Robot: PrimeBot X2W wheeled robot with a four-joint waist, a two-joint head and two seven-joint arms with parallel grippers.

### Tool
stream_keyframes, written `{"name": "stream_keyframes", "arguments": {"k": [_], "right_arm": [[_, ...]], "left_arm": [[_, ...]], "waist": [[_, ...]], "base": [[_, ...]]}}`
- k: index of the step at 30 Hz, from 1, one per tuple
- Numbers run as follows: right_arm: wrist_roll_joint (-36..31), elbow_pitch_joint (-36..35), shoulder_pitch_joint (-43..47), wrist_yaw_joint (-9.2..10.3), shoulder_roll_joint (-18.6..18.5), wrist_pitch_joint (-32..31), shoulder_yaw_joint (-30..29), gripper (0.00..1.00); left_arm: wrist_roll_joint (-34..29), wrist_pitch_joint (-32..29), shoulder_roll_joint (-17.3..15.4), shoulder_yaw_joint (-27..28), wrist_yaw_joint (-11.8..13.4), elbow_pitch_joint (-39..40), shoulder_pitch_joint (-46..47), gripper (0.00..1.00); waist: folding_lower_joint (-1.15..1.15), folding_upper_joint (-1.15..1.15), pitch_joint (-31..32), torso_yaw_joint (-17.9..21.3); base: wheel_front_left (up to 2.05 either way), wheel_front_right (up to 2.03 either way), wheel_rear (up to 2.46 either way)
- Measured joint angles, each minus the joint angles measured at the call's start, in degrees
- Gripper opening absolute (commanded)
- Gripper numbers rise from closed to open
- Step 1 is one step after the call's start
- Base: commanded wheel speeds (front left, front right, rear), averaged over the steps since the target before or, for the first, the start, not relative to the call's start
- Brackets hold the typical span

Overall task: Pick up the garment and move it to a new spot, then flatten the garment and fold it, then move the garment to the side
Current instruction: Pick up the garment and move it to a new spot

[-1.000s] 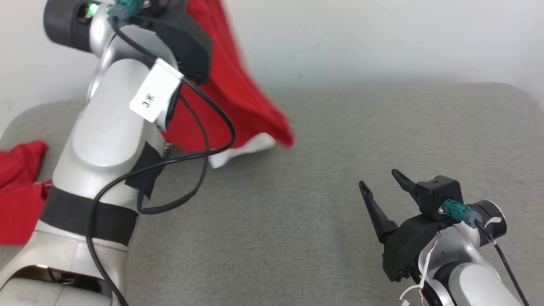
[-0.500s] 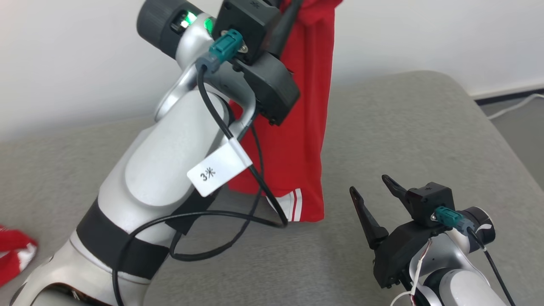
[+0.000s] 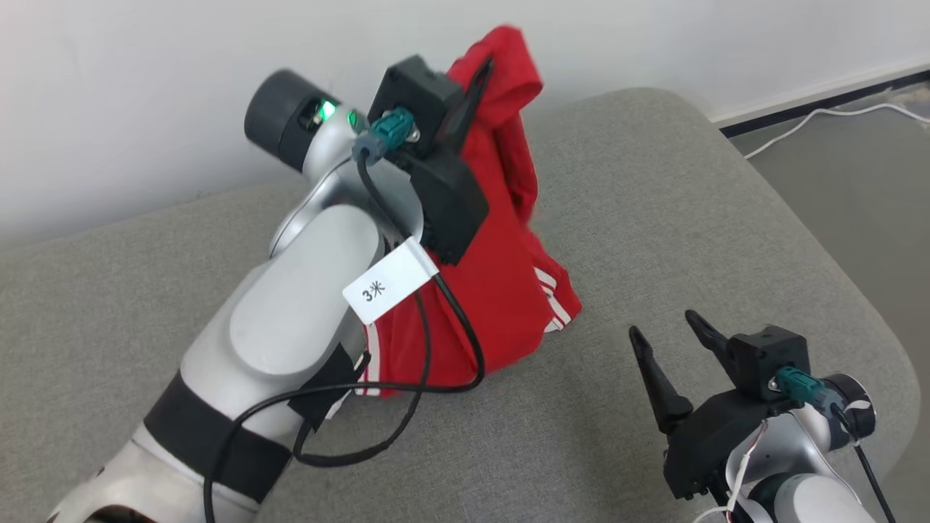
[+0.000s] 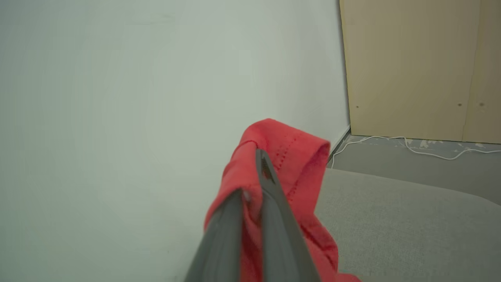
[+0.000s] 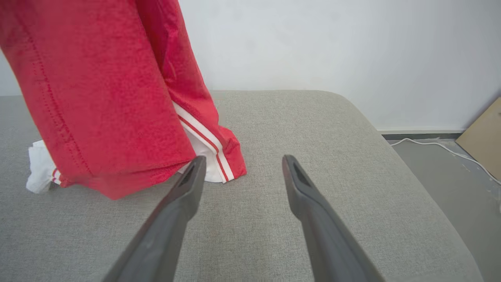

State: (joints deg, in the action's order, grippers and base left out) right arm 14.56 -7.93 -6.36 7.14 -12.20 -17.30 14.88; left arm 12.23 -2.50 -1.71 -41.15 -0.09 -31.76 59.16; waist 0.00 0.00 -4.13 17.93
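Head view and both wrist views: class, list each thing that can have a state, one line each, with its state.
Left gripper: shut on the garment's top edge, raised.
Red garment: hanging from that grip, lower end bunched on the grey cushion.
Right gripper: open, holding nothing.

red garment (image 3: 508,290) with white side stripes and white inner patch, pale grey woven cushion (image 3: 654,218), white wall (image 3: 145,73), silver left arm (image 3: 290,327) with black band (image 3: 196,436), teal connector (image 3: 389,129), white label (image 3: 389,283), black right tool (image 3: 662,322), tan board (image 4: 411,70)
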Motion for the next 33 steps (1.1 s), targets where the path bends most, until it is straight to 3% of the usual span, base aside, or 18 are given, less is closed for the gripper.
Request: {"name": "stream_keyframes", "arguments": {"k": [4,10,19,25,26,27,28,33], "right_arm": [[0.0,-0.1,1.1,0.00,0.1,0.5,-1.2,1.00],[0.0,-0.5,1.5,0.00,0.4,0.7,-2.2,1.00],[-0.3,-1.8,4.7,0.00,0.7,1.2,-4.4,1.00],[-0.5,-2.5,4.9,0.00,1.1,1.1,-4.7,1.00],[-0.6,-2.6,4.9,0.00,1.2,1.1,-4.6,1.00],[-0.6,-2.7,4.8,0.00,1.3,1.1,-4.4,1.00],[-0.6,-2.8,4.6,0.00,1.4,1.1,-4.2,1.00],[-0.6,-2.1,3.6,0.00,1.7,0.7,-3.7,1.00]], "left_arm": [[0.0,-0.6,-1.3,-0.4,-0.5,-1.6,-3.6,0.00],[0.0,-0.8,-6.1,-2.0,-1.0,-0.5,-11.1,0.00],[-0.9,-2.0,-16.6,-3.4,0.3,4.9,-25.2,0.00],[-0.9,-2.3,-19.3,-2.4,0.8,5.0,-26.4,0.00],[-0.9,-2.3,-19.5,-2.2,1.2,5.0,-26.4,0.37],[-0.8,-2.3,-19.8,-1.9,1.3,4.9,-26.4,0.92],[-0.5,-2.3,-20.1,-1.6,1.5,4.8,-26.6,1.00],[0.2,-2.5,-20.6,-0.2,2.7,4.0,-28.5,1.00]], "waist": [[0.01,0.00,-0.4,-0.7],[0.01,0.00,-0.5,-2.8],[0.00,0.00,-0.4,-7.0],[0.00,0.00,-0.8,-9.4],[0.00,0.00,-1.0,-9.8],[0.00,0.00,-1.2,-10.0],[0.00,0.00,-1.5,-10.2],[0.00,0.00,-2.5,-10.8]], "base": [[0.00,0.00,0.00],[0.00,0.00,0.00],[0.00,0.00,0.00],[0.00,0.00,0.00],[0.00,0.00,0.00],[0.00,0.00,0.00],[0.00,0.00,0.00],[0.00,0.00,0.00]]}}
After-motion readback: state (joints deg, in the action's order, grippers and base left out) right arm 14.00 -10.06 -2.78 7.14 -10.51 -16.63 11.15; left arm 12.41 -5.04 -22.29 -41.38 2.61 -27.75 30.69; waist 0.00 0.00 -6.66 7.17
